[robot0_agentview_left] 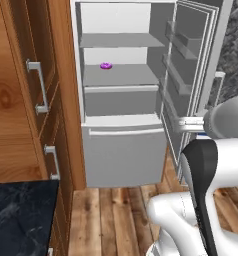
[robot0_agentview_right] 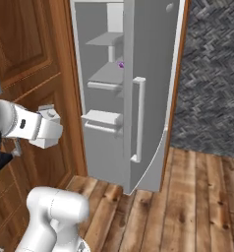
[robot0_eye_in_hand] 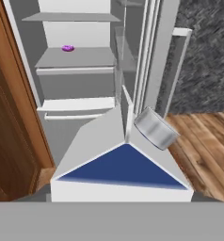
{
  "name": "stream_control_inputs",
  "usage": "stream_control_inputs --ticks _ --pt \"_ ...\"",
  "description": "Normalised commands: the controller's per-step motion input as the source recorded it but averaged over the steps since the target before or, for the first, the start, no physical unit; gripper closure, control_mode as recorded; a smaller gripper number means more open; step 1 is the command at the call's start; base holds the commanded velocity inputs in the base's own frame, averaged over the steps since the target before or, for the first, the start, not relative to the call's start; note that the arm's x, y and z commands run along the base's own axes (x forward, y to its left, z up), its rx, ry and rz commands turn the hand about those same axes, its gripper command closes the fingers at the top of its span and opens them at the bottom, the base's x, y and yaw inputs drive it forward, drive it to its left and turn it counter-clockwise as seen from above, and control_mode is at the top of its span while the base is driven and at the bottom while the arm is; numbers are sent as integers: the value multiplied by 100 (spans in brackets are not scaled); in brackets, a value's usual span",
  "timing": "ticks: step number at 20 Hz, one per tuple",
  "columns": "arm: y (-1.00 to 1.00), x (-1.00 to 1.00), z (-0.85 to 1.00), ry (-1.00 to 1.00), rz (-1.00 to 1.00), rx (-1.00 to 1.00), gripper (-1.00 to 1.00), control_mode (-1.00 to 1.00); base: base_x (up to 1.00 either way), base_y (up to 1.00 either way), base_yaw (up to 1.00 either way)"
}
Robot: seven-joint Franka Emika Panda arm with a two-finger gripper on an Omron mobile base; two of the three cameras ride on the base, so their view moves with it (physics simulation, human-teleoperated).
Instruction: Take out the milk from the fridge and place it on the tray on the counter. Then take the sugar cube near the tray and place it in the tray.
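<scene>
Grey fridge stands open. White-and-blue milk hangs outside it, clear of the shelves, before the lower drawer, evidently clamped in the fingers hidden beneath. Light, smooth card, likely crushable: grip the flat sides below the gable, gently.

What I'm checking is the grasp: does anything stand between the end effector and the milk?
Nothing visible does. The milk sits right at the hand camera, its gabled top close up, out in front of the open fridge.
</scene>
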Motion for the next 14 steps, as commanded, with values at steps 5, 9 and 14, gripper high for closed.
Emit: stream_control_inputs --ticks 5,9,14 --pt "0 0 0 0 0 0 100 100 -100 -22 5" --pt "0 0 0 0 0 0 100 100 -100 -38 13" --pt "0 0 0 0 0 0 100 100 -88 -84 50"
